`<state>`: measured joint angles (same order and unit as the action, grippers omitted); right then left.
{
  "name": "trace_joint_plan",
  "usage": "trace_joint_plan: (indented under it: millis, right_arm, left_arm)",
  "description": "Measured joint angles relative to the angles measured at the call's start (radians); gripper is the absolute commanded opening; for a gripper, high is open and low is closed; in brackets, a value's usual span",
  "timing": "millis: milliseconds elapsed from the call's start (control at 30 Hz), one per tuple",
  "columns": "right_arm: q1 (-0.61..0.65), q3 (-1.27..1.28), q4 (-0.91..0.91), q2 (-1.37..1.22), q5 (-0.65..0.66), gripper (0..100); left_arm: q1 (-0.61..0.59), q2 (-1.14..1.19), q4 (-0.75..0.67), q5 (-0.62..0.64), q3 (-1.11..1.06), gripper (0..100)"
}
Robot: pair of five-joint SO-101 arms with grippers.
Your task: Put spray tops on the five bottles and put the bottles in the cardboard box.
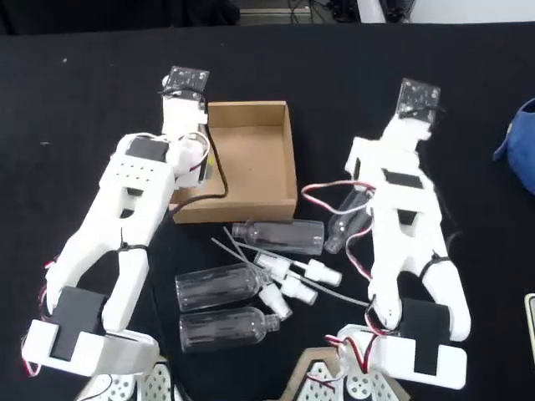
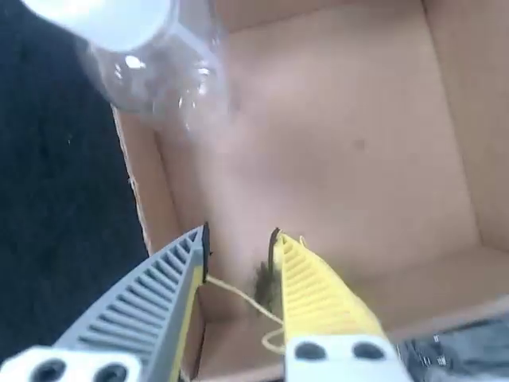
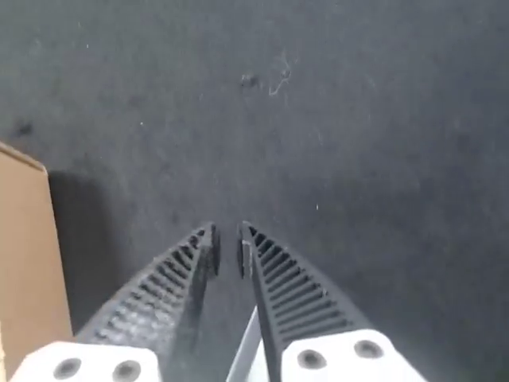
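The left end effector is open a little. There is nothing but a thin thread between its grey finger and its yellow finger. The thread hangs by the yellow finger. The end effector is up over the cardboard box, close to one side wall, and the brown floor of the box is under it. A clear bottle with a white end is by that same wall. It looks blurry, so I cannot tell if it rests on the box floor.

The right end effector is almost closed. Only a thin slit shows between its two dark tips, and it holds nothing. It is over the black tabletop, and a corner of the box is off to one side.

From high up, the box sits on the tabletop between the two white arms. The left arm leans over one side of it. Just beside the box's near wall, a second bottle lies on its side with a bare neck. Nearer the arm bases lie a third bottle and a fourth bottle, side by side. A fifth bottle lies partly under the right arm. The white spray tops, with their thin tubes, are in a small heap between these bottles and the right arm.
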<state>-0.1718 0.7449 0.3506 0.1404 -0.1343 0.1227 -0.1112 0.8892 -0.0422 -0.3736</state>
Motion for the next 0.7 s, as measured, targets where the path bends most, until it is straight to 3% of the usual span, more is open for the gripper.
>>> trace_joint_plan:
  millis: [267,700]
  right_arm:
    - [0.029,0.006,-0.015,0.000,0.000,3.5]
    - [0.031,0.020,-0.021,0.000,0.000,3.5]
  left_arm:
    - [0.000,0.002,-0.117,-0.002,-0.041,3]
    - [0.000,0.195,-0.150,-0.002,0.035,3]
